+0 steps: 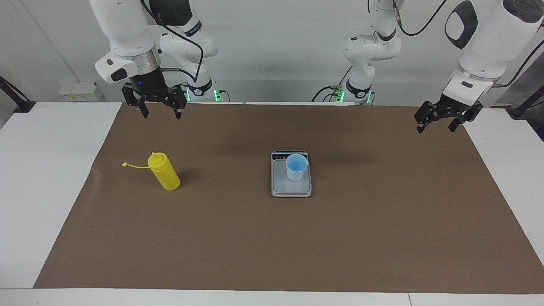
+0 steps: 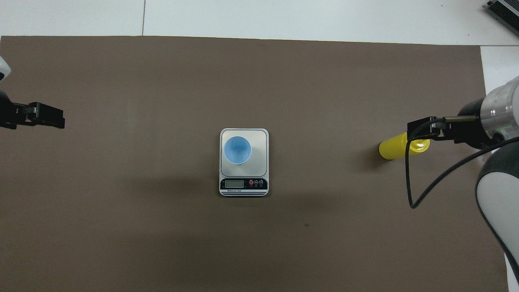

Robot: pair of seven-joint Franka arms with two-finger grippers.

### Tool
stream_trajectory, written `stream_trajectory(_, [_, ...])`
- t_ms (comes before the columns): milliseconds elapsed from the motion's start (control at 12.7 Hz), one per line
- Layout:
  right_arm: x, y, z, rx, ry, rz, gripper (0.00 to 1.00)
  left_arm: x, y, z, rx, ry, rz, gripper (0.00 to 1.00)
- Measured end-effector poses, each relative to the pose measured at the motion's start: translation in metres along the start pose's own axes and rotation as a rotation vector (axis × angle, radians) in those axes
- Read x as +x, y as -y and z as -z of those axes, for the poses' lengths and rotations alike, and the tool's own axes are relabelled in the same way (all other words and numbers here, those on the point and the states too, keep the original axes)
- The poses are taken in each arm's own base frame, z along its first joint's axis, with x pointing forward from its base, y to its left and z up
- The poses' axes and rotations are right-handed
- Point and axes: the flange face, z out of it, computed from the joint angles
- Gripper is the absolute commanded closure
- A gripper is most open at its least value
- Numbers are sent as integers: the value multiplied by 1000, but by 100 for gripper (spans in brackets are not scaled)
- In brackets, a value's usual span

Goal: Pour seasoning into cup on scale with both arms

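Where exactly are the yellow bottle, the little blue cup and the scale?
yellow bottle (image 1: pixel 165 175), facing view, middle of its body
blue cup (image 1: pixel 296 168), facing view, its outer wall
scale (image 2: pixel 258 140), overhead view, bare weighing plate beside the cup
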Motion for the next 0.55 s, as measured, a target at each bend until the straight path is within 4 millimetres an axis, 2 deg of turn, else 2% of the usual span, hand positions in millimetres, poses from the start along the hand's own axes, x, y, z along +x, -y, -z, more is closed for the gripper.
stream_trajectory(550, [0,-1,0,3,-2,46,0,0,0,0,0,0,0,0])
